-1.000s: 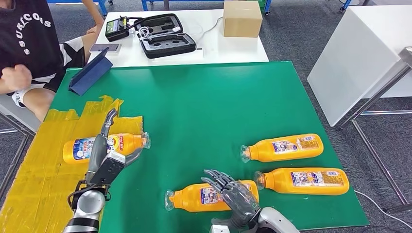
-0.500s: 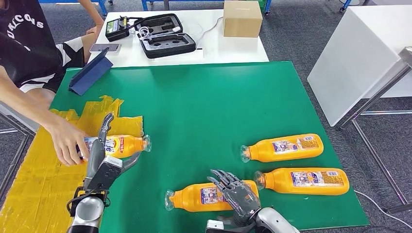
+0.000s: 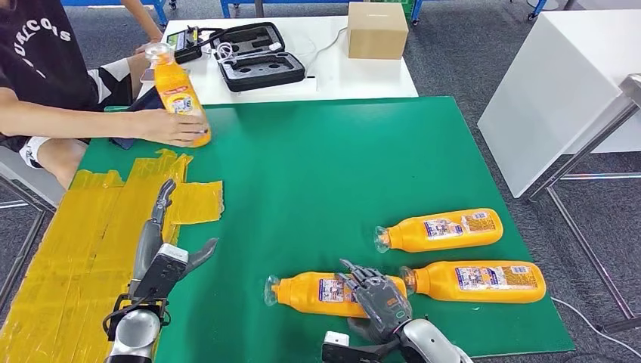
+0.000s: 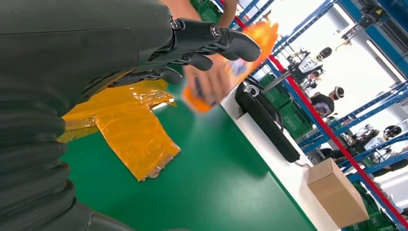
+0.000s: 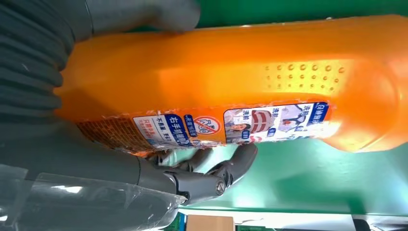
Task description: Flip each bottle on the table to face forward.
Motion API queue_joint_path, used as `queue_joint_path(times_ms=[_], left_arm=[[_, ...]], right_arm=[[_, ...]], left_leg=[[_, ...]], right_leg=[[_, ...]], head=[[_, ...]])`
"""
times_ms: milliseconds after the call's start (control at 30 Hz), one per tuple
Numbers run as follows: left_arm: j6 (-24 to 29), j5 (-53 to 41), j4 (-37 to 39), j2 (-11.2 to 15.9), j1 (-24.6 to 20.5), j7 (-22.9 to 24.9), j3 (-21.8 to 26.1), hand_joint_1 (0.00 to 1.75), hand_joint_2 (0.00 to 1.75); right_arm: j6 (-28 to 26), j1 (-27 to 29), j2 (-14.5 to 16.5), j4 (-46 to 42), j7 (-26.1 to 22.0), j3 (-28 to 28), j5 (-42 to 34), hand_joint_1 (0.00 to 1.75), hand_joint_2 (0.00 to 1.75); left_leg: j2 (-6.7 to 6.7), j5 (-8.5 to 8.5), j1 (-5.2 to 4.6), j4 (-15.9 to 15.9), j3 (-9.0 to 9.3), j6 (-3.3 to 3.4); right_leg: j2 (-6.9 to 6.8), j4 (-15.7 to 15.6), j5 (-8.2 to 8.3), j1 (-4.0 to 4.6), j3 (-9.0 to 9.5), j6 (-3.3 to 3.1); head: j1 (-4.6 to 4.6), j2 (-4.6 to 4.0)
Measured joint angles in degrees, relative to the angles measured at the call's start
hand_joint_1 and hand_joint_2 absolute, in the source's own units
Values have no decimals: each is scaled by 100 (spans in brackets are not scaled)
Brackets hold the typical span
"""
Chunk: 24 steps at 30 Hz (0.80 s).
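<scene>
Green tabletop (image 3: 317,166) with a big patch of yellow tape (image 3: 83,234) at about 9 o'clock, and a white table behind it carrying a black case (image 3: 257,54) and a cardboard box (image 3: 376,29). Three orange bottles lay on their sides down at 4 to 5 o'clock. The right robot hand (image 3: 376,296) was wrapped over the nearest bottle (image 3: 321,292), fingers curled around its labelled middle, thumb on the other side in the wrist view, so I'd call that clamped on. The other two bottles, the far one (image 3: 440,230) and the near-right one (image 3: 476,280), sat just beside it, untouched. The left robot hand (image 3: 162,253) hovered over the tape with fingers spread, holding nothing. Up at 11 o'clock a person's hand (image 3: 170,127) held a fourth bottle (image 3: 177,89) upright at the tabletop edge.

My read: it had just gripped that nearest bottle. Next it'd need to roll it about its long axis without bumping the neighbour touching its base, then let go cleanly.
</scene>
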Motion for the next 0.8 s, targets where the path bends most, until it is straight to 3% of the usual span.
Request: queue_joint_path(times_ms=[600, 800], left_arm=[[0, 32, 0, 0, 1, 20, 45, 0, 175], [0, 34, -32, -8, 6, 33, 40, 0, 175]], right_arm=[[66, -213, 46, 222, -295, -29, -274, 175, 175], [-59, -322, 438, 381, -679, -271, -597, 175, 175]], left_leg=[[13, -1, 2, -1, 25, -1], [20, 1, 2, -2, 30, -1]], right_leg=[[2, 0, 0, 2, 18, -1], [7, 0, 9, 3, 17, -13]], head=[[0, 0], [2, 0]])
